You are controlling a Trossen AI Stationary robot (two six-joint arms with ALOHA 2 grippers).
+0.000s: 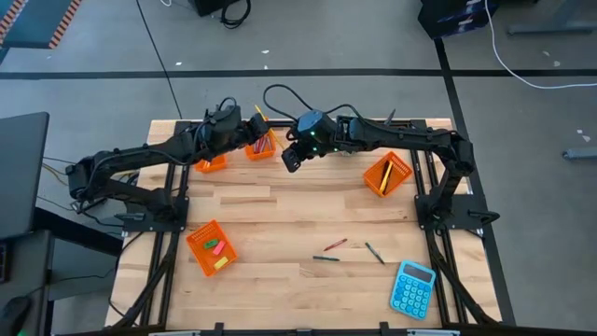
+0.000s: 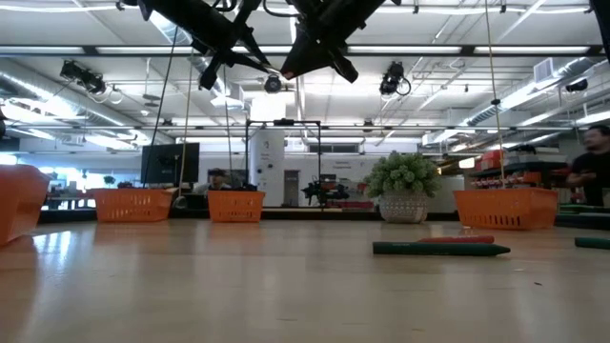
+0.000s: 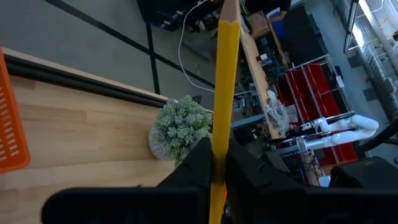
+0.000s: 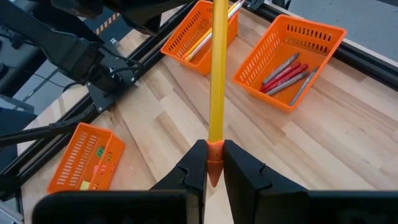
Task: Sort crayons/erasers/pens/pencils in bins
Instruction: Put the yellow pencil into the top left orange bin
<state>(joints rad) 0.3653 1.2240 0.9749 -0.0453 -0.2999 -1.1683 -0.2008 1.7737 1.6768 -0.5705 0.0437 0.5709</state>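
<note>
A long yellow pencil [image 4: 218,74] is held in the air over the table's far middle, between my two grippers. My left gripper [image 1: 257,131] is shut on its shaft; the sharpened tip [image 3: 230,9] sticks out past the fingers. My right gripper [image 1: 293,161] is shut on its orange eraser end. Four orange bins stand on the table: one with pencils [image 4: 199,28], one with red and grey crayons [image 4: 289,59], one with erasers [image 1: 210,247] and one with pens [image 1: 387,173]. A red crayon [image 1: 336,244], a green crayon [image 1: 326,258] and a grey-green crayon [image 1: 374,252] lie flat near the front. My left gripper pinches the pencil's shaft [image 3: 219,140] between its two fingers. The pencil runs on past the fingers both ways and is clear of the table. My right gripper pinches the pencil's orange eraser end [image 4: 214,163] between its two fingers. The shaft runs away from the fingers toward the left arm, lifted clear of the table.
A blue calculator [image 1: 412,287] lies at the front right. A small potted plant [image 3: 180,127] stands by the far edge. Bare wood lies in the table's middle [image 1: 298,210].
</note>
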